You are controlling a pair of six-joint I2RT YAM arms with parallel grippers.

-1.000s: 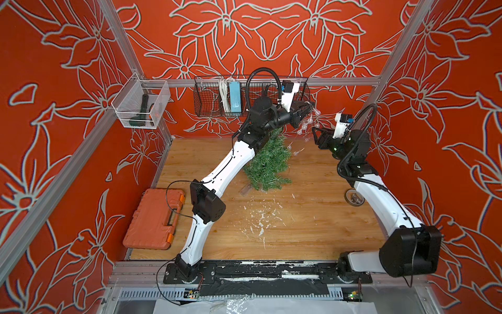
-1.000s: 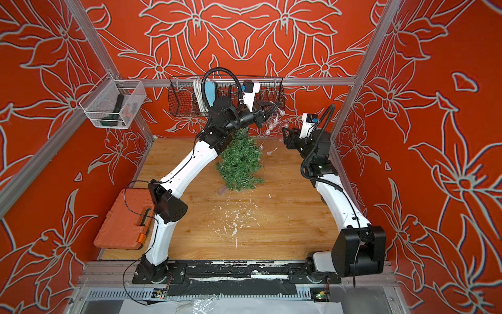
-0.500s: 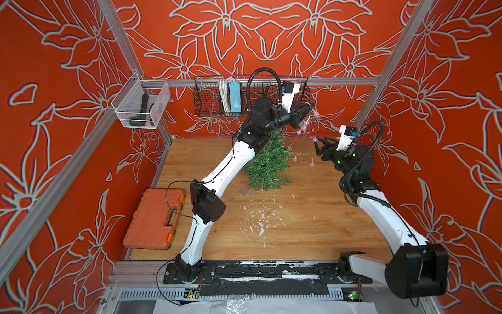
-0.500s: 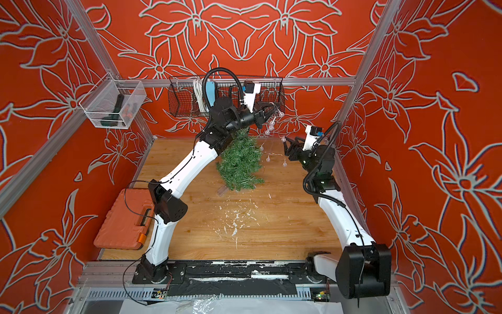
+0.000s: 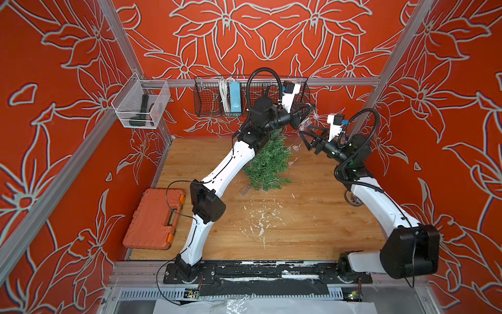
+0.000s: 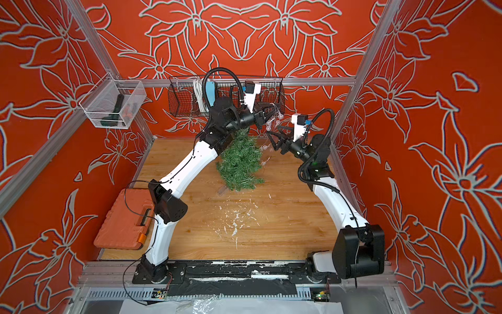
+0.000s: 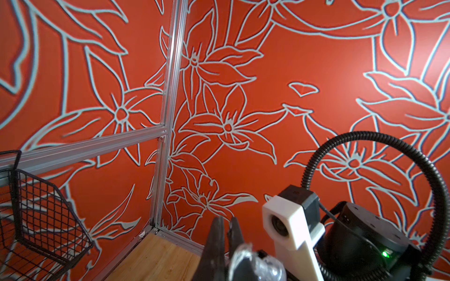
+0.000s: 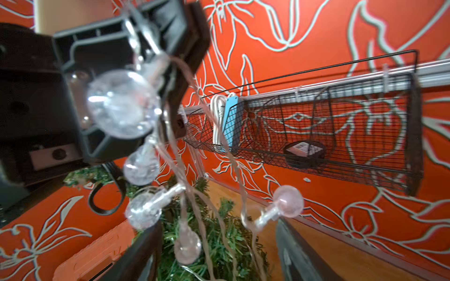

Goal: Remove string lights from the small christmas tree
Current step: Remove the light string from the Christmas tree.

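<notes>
Where the string lights (image 5: pixel 303 125) bunch highest, near the back wall, the left gripper (image 5: pixel 302 114) is pinched shut on their wire, and clear bulbs dangle from it in loose loops down to the small christmas tree (image 5: pixel 269 163). That tree sits low over the far half of the wooden table (image 5: pixel 312 223), under the left forearm, its narrow top toward the back wall; whether it lies flat I cannot tell. Just beside the hanging bunch, the right gripper (image 8: pixel 218 226) stands wide, with strands and bulbs dropping between its fingers (image 8: pixel 143 253), neither pressing them. Behind hangs a black wire basket (image 5: pixel 217 102). White paint flecks (image 5: pixel 260 217) scatter before the tree, and an orange tool case (image 5: pixel 152 220) sits at the table's left edge.
</notes>
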